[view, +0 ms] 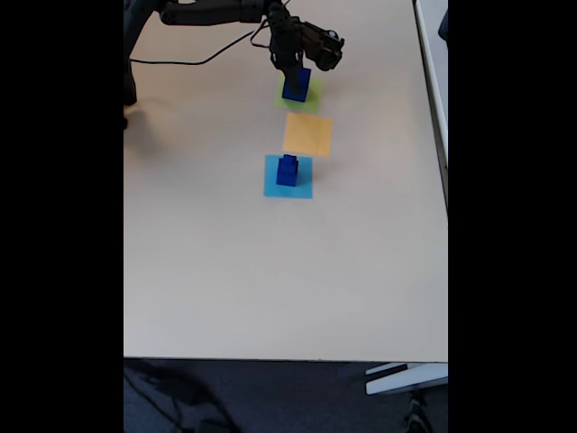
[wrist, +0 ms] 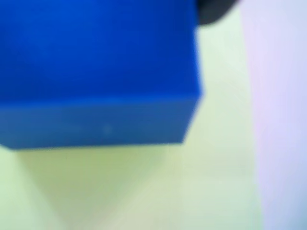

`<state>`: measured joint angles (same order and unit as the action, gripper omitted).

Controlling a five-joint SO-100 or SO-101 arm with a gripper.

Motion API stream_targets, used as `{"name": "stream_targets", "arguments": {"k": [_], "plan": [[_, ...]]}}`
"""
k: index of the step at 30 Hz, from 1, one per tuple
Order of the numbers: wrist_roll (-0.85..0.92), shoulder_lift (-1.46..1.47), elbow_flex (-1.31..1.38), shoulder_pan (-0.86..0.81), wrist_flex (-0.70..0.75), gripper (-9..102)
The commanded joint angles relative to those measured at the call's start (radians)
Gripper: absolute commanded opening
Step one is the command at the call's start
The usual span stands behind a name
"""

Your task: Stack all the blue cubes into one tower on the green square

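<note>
A large blue cube (wrist: 96, 72) takes up most of the blurred wrist view, with the pale green square (wrist: 144, 187) right below it. In the fixed view this blue cube (view: 296, 87) stands over the green square (view: 298, 98) at the far end of the table. My gripper (view: 297, 76) comes down on it from above and appears shut on it. A dark finger (wrist: 216, 9) lies against the cube's right side. A small pile of blue cubes (view: 288, 170) stands on the light-blue square (view: 288, 185), with a smaller one on top.
An orange square (view: 307, 133) lies bare between the green and light-blue squares. The arm (view: 207, 13) and its cable (view: 189, 61) run along the far left. The beige table (view: 270, 271) ends at its near edge, and another edge is at the right.
</note>
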<state>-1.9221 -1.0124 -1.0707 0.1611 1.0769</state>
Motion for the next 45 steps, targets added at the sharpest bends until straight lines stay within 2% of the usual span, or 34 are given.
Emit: {"name": "stream_targets", "arguments": {"k": [1,13,28,35,40,45], "plan": [[-0.002,-0.021,0.006,0.008,0.0,27],[0.057,-0.023,0.055,0.003,0.003,40],[0.318,0.011,0.388,-0.048,-0.023,39],[0.43,-0.052,0.252,-0.16,-0.126,34],[0.371,-0.143,0.046,-0.236,-0.135,33],[0.436,-0.189,-0.034,-0.302,-0.15,34]]}}
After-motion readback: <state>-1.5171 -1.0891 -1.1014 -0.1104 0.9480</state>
